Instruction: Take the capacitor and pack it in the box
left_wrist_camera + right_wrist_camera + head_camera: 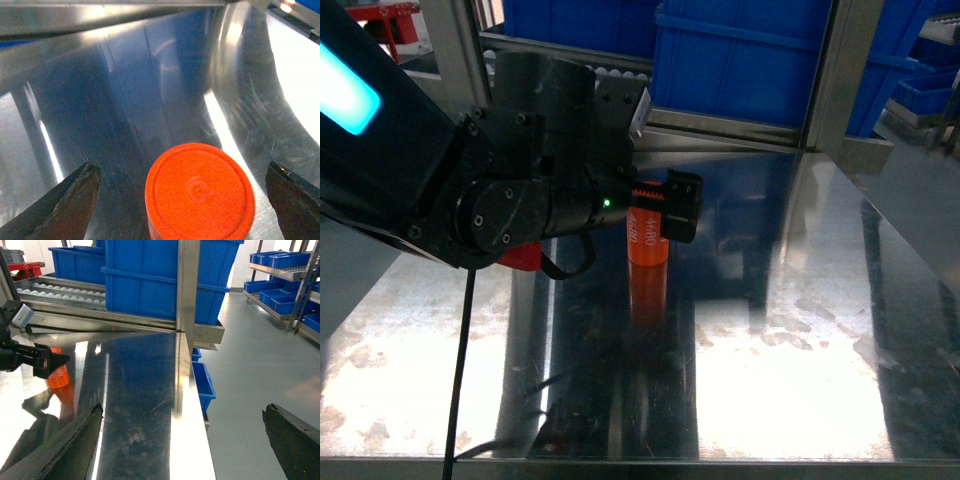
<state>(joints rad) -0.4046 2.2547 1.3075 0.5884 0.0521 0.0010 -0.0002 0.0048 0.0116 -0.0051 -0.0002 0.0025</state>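
Note:
The capacitor (647,248) is an orange cylinder with white print, standing upright on the steel table (790,350). My left gripper (677,207) reaches in from the left and is open, its dark fingers on either side of the capacitor. In the left wrist view the capacitor's round top (200,192) sits between the fingers (75,200), with a gap on each side. My right gripper (180,440) is open with nothing in it, hovering over the table's right edge. From there the capacitor (60,379) shows far left. The box is out of view.
Big blue bins (740,55) stand behind the table on a roller rack (65,290). A steel upright post (187,285) rises at the table's back right. Past the table's right edge (192,405) is grey floor, with a blue bin (202,385) below and shelves of blue bins (280,275).

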